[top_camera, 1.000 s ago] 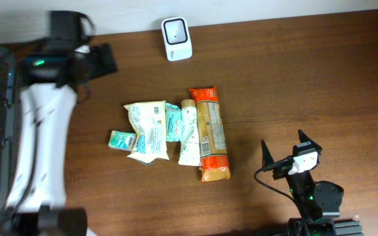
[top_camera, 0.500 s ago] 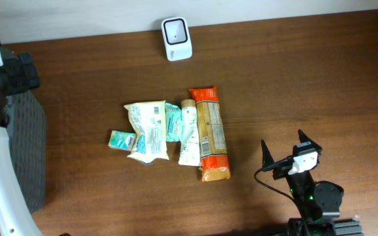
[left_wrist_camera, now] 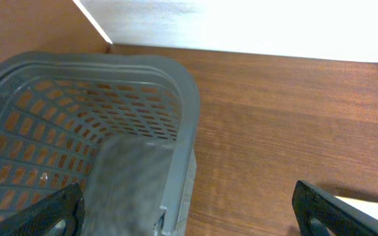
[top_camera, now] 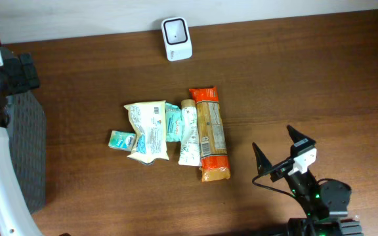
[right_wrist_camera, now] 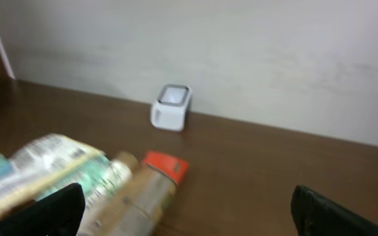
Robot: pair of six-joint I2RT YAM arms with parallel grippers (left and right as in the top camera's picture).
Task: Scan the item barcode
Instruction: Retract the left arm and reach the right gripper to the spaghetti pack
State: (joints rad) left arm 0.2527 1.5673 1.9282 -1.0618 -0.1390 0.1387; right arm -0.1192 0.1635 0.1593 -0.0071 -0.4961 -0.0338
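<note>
Black-fingered right tool (top_camera: 275,141) stands wide open, empty, at the lower right of the overhead view, well apart from the items mid-frame: orange packet (top_camera: 210,134), white tube (top_camera: 189,134), pale green pouch (top_camera: 148,130) and small teal box (top_camera: 121,139), all flat on the wooden counter (top_camera: 307,72). Left tool (left_wrist_camera: 189,210), open too, hangs over the grey basket (left_wrist_camera: 189,85) at far left. White scanner (top_camera: 176,38) sits upper centre.

a shop-checkout setup: barcode scanner (top_camera: 176,39), packaged groceries (top_camera: 172,131), grey basket (left_wrist_camera: 143,65), wooden table (top_camera: 307,78).
</note>
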